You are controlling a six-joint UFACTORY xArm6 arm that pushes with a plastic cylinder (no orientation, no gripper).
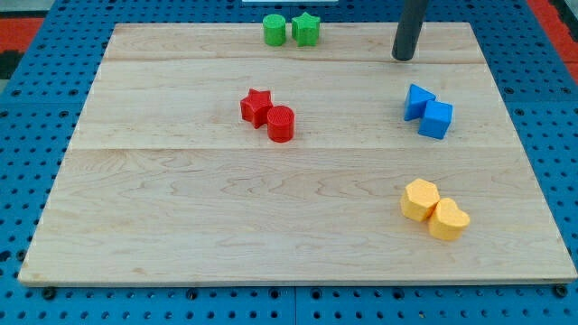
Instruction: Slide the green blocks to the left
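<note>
A green cylinder [274,30] and a green star [306,29] stand side by side, touching, at the top edge of the wooden board [181,208]. My tip [403,57] rests on the board to the right of the green star, about a hundred pixels away, a little lower in the view. It touches no block. The rod rises out of the view's top.
A red star [256,106] and a red cylinder [281,124] touch near the board's middle. Two blue blocks [428,112] sit below my tip at the right. Two yellow blocks [434,211] lie at the lower right. Blue pegboard [27,108] surrounds the board.
</note>
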